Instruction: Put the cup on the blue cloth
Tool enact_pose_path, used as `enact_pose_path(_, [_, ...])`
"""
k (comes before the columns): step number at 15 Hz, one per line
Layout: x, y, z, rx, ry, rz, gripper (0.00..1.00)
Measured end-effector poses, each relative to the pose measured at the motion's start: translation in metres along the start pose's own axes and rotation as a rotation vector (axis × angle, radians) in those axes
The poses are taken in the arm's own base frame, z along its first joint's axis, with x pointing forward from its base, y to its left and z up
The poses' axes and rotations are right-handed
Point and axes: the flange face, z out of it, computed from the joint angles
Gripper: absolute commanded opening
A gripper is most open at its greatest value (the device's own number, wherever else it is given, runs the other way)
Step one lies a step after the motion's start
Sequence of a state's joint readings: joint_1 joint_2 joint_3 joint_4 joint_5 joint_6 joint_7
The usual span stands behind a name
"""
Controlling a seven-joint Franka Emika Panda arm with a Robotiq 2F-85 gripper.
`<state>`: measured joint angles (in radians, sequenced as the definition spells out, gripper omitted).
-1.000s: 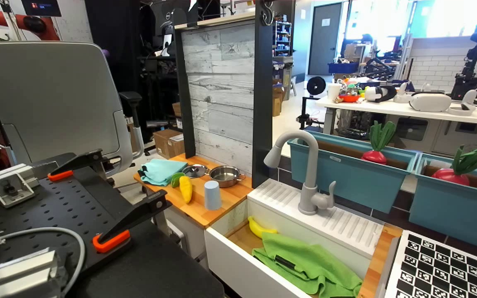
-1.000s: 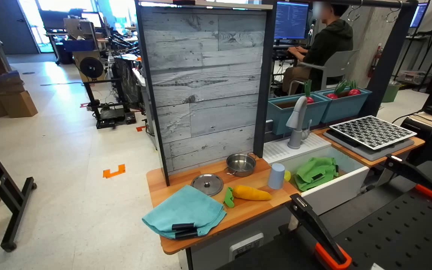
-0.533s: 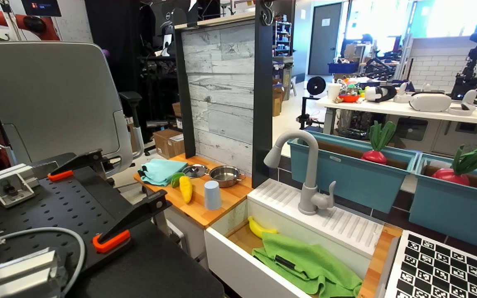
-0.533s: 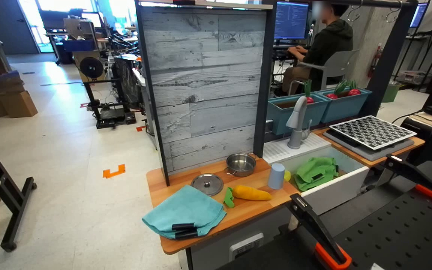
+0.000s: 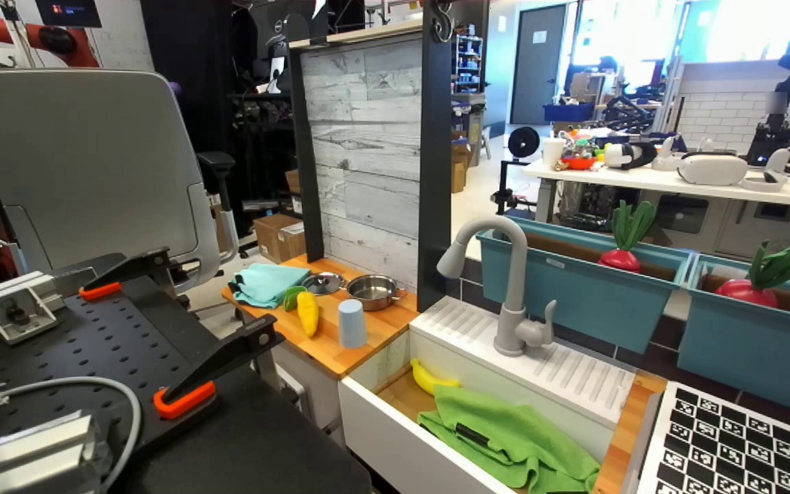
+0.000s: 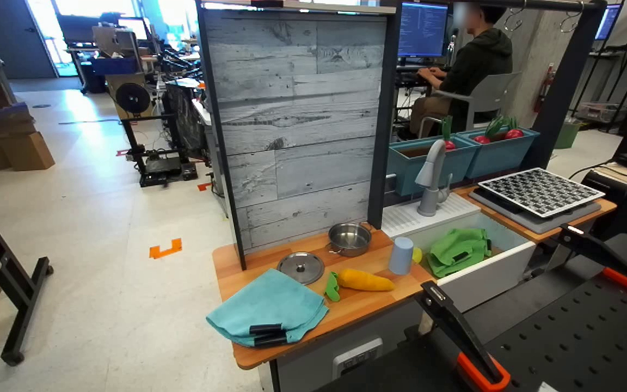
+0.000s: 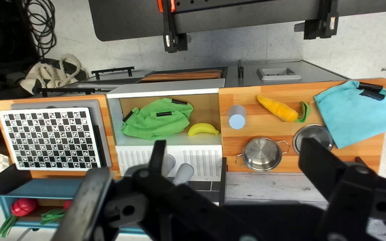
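The light blue cup stands upside down on the wooden counter near the sink, in both exterior views (image 5: 352, 324) (image 6: 401, 256) and in the wrist view (image 7: 237, 117). The folded blue cloth lies at the counter's far end from the sink, in both exterior views (image 5: 268, 285) (image 6: 270, 307) and at the right of the wrist view (image 7: 359, 113). Nothing lies on the cloth. My gripper (image 7: 235, 143) shows only in the wrist view. Its fingers are wide apart with nothing between them, high above the counter. The cup is apart from the fingers.
A toy carrot (image 6: 365, 280), a pot lid (image 6: 301, 267) and a metal pot (image 6: 350, 239) sit on the counter between cup and cloth. The sink (image 5: 429, 446) holds a green cloth (image 5: 511, 432) and a banana (image 5: 433, 377). A faucet (image 5: 515, 295) and a plank wall (image 6: 297, 120) rise behind.
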<state>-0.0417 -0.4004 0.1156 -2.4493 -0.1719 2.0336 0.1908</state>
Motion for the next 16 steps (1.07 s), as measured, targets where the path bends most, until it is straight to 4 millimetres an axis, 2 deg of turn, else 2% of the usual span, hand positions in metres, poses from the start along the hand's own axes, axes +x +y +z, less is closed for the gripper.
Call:
enact_pose_path(10, [0.000,0.000,0.001,0.000,-0.002,0.002,1.00])
enact_pose_path(13, [0.000,-0.003,0.011,0.009,0.021,0.004,1.00])
enact_pose_path(16, [0.004,-0.009,0.033,0.022,0.039,0.000,1.00])
